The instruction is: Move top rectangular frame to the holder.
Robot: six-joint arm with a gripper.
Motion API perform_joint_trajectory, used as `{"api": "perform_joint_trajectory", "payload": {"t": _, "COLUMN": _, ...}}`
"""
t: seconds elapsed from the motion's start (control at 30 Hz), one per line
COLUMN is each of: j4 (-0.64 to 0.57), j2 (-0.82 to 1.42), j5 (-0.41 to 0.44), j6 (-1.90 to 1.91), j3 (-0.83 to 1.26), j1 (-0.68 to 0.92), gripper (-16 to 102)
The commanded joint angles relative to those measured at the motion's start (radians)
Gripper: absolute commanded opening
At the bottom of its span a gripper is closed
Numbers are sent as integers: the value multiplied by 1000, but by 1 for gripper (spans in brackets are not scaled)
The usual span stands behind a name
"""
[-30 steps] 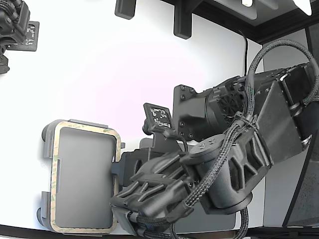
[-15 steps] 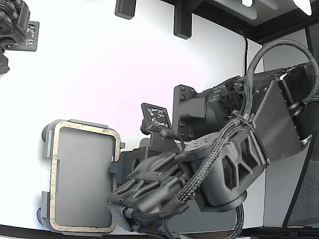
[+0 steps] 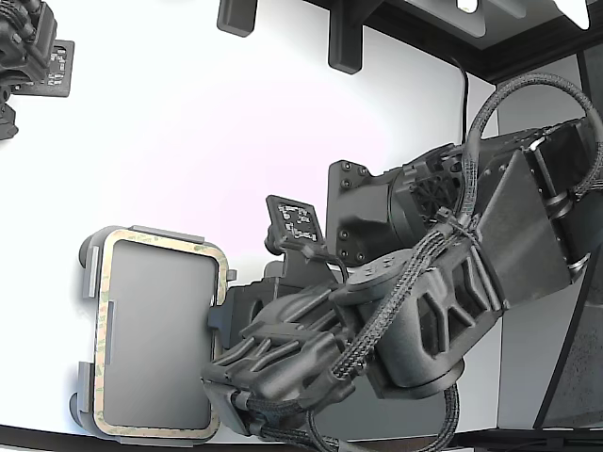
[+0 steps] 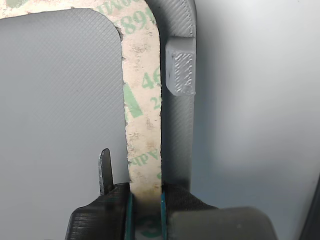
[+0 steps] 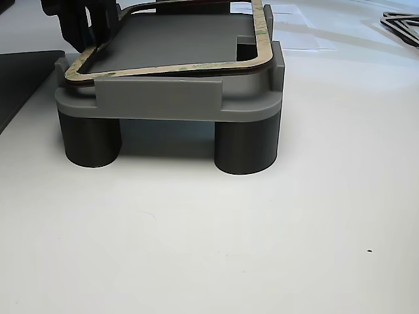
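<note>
The tan-olive speckled rectangular frame (image 3: pixel 105 320) lies over the light grey holder (image 3: pixel 87 256) at the lower left of the exterior view. In the wrist view my gripper (image 4: pixel 145 194) is shut on the frame's rim (image 4: pixel 142 125), next to the holder's wall (image 4: pixel 177 145) and a raised tab (image 4: pixel 180 72). In the other view the frame (image 5: pixel 177 67) rests slightly tilted on the holder (image 5: pixel 157 101), its side at my gripper (image 5: pixel 88 26) a little lower. In the exterior view my arm hides the fingers.
The holder stands on short dark cylindrical legs (image 5: pixel 88 140). A second arm (image 3: pixel 28 47) is at the exterior view's upper left. Dark brackets (image 3: pixel 344 42) hang at the top. A dark flat mat (image 5: pixel 19 78) lies beside the holder.
My wrist has shifted slightly down and toward the exterior view's left. The frame has nudged a little on the holder. The grip has not changed.
</note>
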Motion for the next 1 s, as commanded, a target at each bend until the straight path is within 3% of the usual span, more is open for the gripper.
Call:
{"api": "perform_joint_trajectory", "payload": {"t": 0.0, "j4": -2, "j2": 32, "j5": 0, "j6": 2, "j3": -21, "j1": -15, "gripper": -12}}
{"api": "perform_joint_trajectory", "payload": {"t": 0.3, "j4": -6, "j2": 31, "j5": 3, "j6": 9, "j3": -31, "j1": -15, "gripper": -9}}
{"api": "perform_joint_trajectory", "payload": {"t": 0.37, "j4": -20, "j2": 31, "j5": 2, "j6": 11, "j3": -29, "j1": -15, "gripper": 9}}
{"api": "perform_joint_trajectory", "payload": {"t": 0.4, "j4": -25, "j2": 31, "j5": 2, "j6": 11, "j3": -28, "j1": -15, "gripper": 29}}
{"api": "perform_joint_trajectory", "payload": {"t": 0.43, "j4": -28, "j2": 31, "j5": 2, "j6": 11, "j3": -28, "j1": -15, "gripper": 38}}
{"api": "perform_joint_trajectory", "payload": {"t": 0.5, "j4": -34, "j2": 32, "j5": 0, "j6": -3, "j3": -26, "j1": -15, "gripper": 50}}
{"api": "perform_joint_trajectory", "payload": {"t": 0.6, "j4": -25, "j2": 38, "j5": -3, "j6": -6, "j3": -29, "j1": -14, "gripper": 57}}
{"api": "perform_joint_trajectory", "payload": {"t": 0.63, "j4": -25, "j2": 46, "j5": 5, "j6": -6, "j3": -26, "j1": -12, "gripper": 67}}
{"api": "perform_joint_trajectory", "payload": {"t": 0.67, "j4": -23, "j2": 49, "j5": 11, "j6": -8, "j3": -28, "j1": -11, "gripper": 99}}
{"api": "perform_joint_trajectory", "payload": {"t": 0.8, "j4": -14, "j2": 40, "j5": 77, "j6": -77, "j3": -107, "j1": -5, "gripper": 100}}
{"api": "perform_joint_trajectory", "payload": {"t": 0.97, "j4": -9, "j2": 61, "j5": 244, "j6": -210, "j3": -238, "j1": 23, "gripper": 100}}
